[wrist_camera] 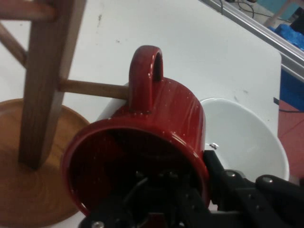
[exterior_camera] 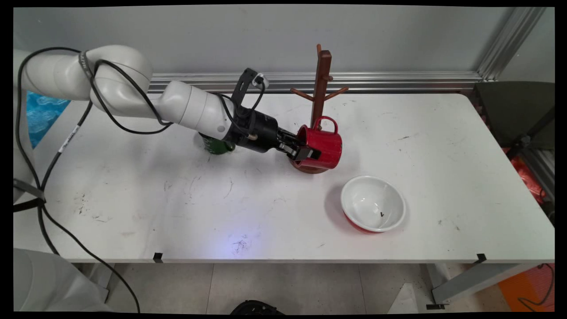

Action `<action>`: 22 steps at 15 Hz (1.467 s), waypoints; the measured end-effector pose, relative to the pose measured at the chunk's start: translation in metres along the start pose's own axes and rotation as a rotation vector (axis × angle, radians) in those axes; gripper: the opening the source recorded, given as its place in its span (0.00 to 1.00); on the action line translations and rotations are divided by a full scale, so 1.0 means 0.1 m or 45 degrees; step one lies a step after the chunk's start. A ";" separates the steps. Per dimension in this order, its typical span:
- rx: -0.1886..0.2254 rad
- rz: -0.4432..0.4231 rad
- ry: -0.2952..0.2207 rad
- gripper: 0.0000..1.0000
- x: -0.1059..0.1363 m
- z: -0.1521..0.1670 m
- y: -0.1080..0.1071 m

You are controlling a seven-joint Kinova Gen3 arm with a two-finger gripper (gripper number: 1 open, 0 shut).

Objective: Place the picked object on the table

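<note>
Gripper (exterior_camera: 305, 149) pinching rim of red mug (exterior_camera: 325, 147), one finger in, one out; mug tipped on its side over wooden mug tree (exterior_camera: 321, 84) base, mid worktop (exterior_camera: 133, 195) nr back edge; white bowl (exterior_camera: 373, 204) near, twd front

A white table (exterior_camera: 133, 212), scuffed with dark marks, stands against a plain grey wall (exterior_camera: 266, 35). An aluminium rail (exterior_camera: 398, 80) runs along the far edge and up the right corner. Pale floor tiles (exterior_camera: 283, 288) show below the near edge. Blue material (exterior_camera: 42, 113) lies far left.
</note>
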State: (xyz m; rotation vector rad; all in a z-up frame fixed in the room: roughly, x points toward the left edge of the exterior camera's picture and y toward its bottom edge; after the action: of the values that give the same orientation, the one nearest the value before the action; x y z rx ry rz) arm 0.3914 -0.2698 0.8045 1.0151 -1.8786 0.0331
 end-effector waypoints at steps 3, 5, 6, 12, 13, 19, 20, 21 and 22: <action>-0.006 0.001 -0.010 0.00 0.03 -0.04 0.05; -0.010 -0.003 -0.032 0.00 0.03 -0.10 0.11; -0.013 -0.004 -0.043 0.00 0.03 -0.13 0.14; -0.029 0.019 -0.119 0.00 0.03 -0.34 0.31; -0.029 0.043 -0.139 0.00 0.04 -0.38 0.34; -0.011 0.291 -0.320 0.00 0.19 -0.72 0.39; -0.013 0.339 -0.348 0.00 0.22 -0.78 0.39; -0.015 0.378 -0.370 0.00 0.25 -0.82 0.39; -0.015 0.419 -0.393 0.00 0.28 -0.87 0.39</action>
State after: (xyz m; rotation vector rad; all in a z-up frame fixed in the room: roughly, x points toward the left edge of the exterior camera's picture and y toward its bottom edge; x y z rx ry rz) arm 0.4241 -0.2250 0.8868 0.7234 -2.3109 0.0612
